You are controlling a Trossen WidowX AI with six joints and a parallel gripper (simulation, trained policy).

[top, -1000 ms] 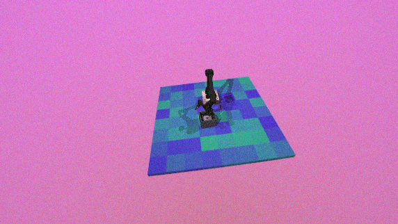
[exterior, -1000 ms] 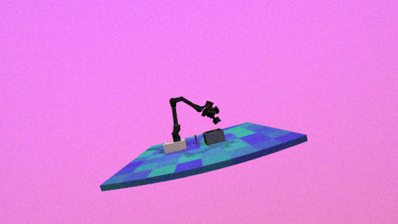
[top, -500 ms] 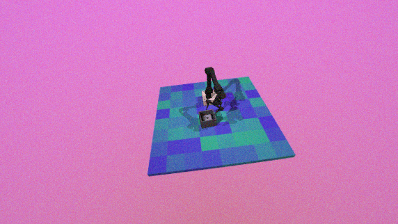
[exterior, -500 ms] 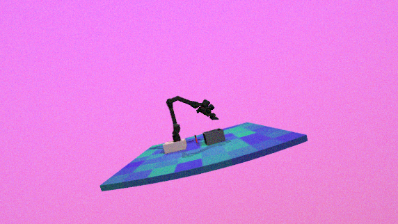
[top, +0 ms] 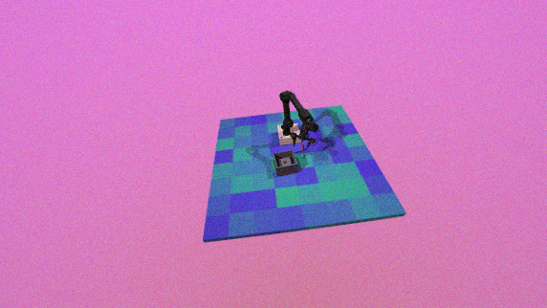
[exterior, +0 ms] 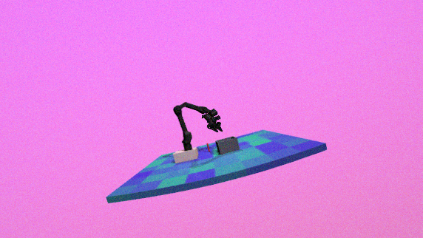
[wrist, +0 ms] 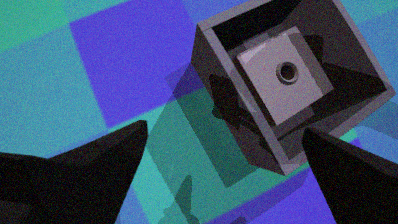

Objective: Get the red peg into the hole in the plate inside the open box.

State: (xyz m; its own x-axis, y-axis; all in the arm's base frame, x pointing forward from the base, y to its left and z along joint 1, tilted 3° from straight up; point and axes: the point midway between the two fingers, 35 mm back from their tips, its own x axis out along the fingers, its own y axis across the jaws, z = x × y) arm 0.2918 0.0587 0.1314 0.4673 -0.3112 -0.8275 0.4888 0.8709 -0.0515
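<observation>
matt dark-grey box with smooth-looking walls, smooth, matt pale-grey plate inside it, matt off-white arm base towards twelve o'clock in the top view, plastic or metal unclear
</observation>
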